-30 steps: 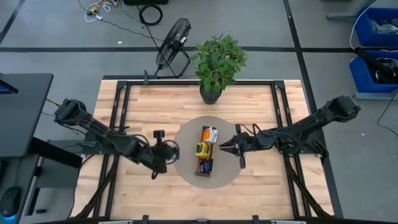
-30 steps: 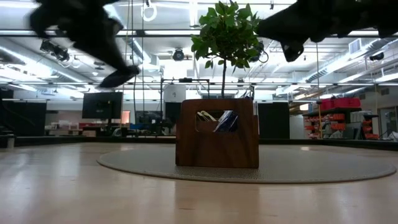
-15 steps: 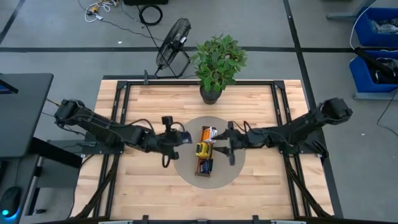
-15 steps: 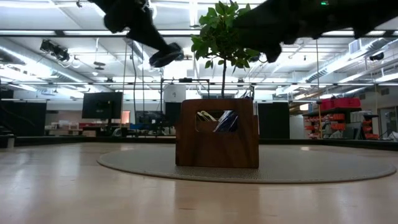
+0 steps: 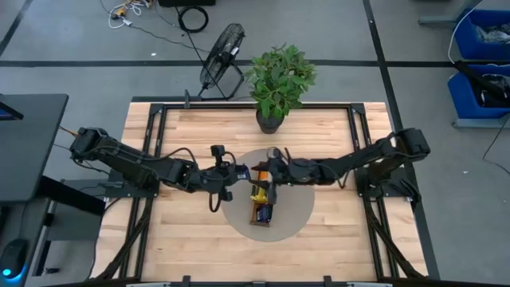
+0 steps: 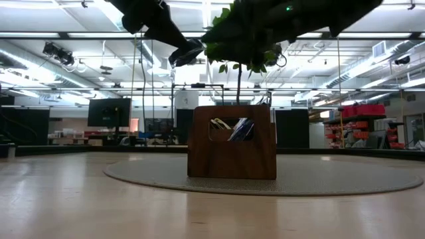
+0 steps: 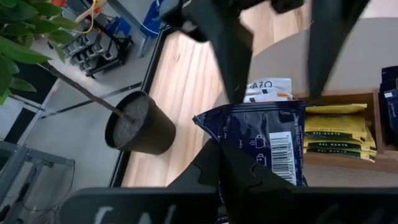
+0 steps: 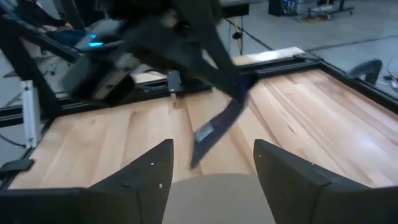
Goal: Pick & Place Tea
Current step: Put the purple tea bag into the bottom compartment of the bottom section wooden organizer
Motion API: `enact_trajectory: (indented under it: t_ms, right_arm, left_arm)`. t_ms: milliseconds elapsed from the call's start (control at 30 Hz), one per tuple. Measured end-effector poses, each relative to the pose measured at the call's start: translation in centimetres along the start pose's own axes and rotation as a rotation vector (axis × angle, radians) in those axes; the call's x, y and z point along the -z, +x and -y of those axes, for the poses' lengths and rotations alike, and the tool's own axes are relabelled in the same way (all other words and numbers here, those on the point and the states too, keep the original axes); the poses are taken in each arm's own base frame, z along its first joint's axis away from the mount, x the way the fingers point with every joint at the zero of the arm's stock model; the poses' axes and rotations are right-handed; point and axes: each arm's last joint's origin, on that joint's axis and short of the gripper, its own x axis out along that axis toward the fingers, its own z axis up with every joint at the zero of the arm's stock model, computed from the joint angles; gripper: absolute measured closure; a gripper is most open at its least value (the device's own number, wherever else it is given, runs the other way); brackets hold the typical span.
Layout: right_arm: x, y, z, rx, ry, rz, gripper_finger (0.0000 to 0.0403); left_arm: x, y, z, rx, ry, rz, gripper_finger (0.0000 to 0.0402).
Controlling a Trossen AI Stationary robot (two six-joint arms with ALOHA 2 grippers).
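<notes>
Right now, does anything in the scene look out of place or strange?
Yes: one navy tea sachet is not in the wooden tray with the others. The left gripper pinches it in the air, facing the open right gripper.

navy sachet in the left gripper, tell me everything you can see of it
The navy sachet is a flat, glossy dark-blue packet with a crimped top edge and a white barcode panel with small icons. The left gripper pinches it at one edge, shut on it. In the right wrist view it hangs tilted in the air, clear of the table, touching only the fingers.
</notes>
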Motion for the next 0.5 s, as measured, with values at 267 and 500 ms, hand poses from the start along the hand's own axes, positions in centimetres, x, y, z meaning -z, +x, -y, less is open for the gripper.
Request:
enact_trajectory:
  t_ms: [267,500]
  right_arm:
    - [-0.51,1.12,0.48,-0.013,0.046,-0.02,0.0177]
    - [-0.36,1.13,0.55,-0.002,0.038,-0.033,0.0236]
  left_arm:
    - [-0.04,-0.04,0.02,-0.007,0.021,0.001,0.0399]
    - [-0.15,-0.04,-0.03,-0.018,0.016,0.008,0.0399]
